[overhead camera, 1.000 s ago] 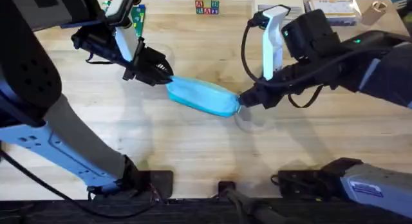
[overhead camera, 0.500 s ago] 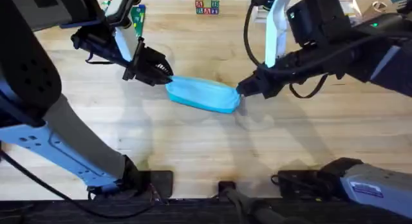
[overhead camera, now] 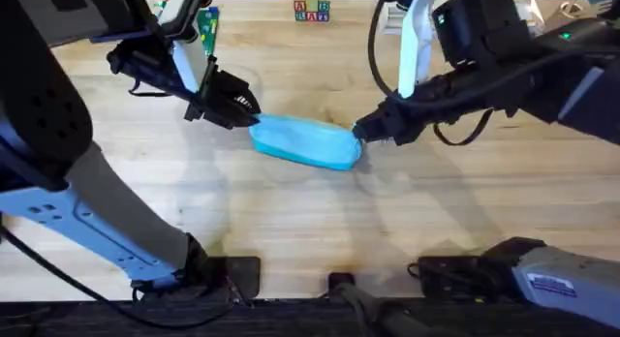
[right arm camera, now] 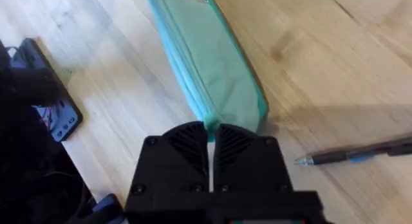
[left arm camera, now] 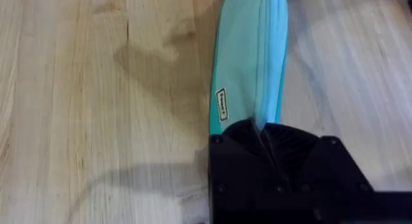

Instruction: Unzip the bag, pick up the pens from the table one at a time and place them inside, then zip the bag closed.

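The light-blue bag [overhead camera: 306, 143] lies on the wooden counter [overhead camera: 291, 221], stretched between two sets of jaws. The left gripper [overhead camera: 249, 118] pinches one end of the bag, its jaws pressed onto the fabric beside the zipper. The right gripper [overhead camera: 360, 136] has its jaws pressed together on the opposite end. A pen [right arm camera: 360, 154] lies on the counter just beside that end.

Table [overhead camera: 291, 211] being viewed from overhead, facing forward; bag [overhead camera: 305, 143] [left arm camera: 248, 63] [right arm camera: 206, 63] being viewed close from opposite ends by wrist cameras.
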